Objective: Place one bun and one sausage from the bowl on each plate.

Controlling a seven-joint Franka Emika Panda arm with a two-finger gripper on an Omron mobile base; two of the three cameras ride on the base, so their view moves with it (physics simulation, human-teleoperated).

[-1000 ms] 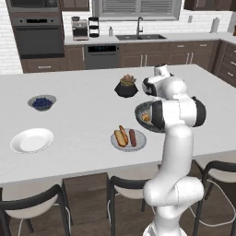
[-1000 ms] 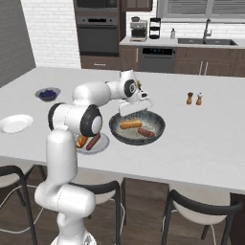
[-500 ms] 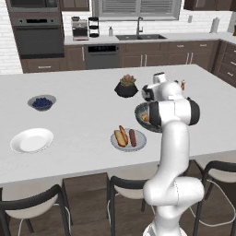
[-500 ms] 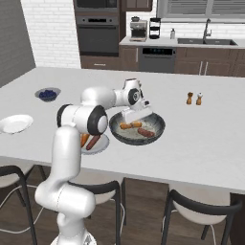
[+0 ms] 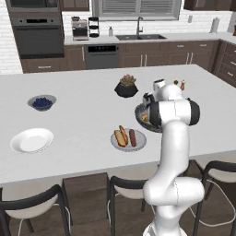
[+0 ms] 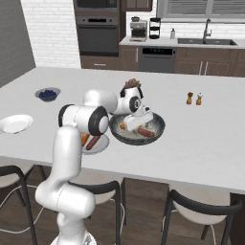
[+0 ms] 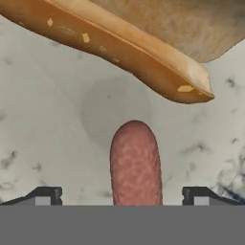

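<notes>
My pincer (image 7: 122, 196) hangs spread wide inside the bowl (image 6: 158, 130), a sausage (image 7: 135, 165) between its tips. A bun (image 7: 119, 45) lies just beyond. Whether my tips touch the sausage, I can't quite tell.

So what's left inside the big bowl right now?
The bowl holds a sausage between the open hand's fingertips and a bun beside it; the hand covers the rest.

Bowl (image 6: 158, 129): holds sausage (image 6: 147, 131), bun (image 6: 125, 126).
Gripper (image 6: 141, 125): low inside bowl.
Plate (image 6: 99, 145): beside bowl, partly hidden.
</notes>
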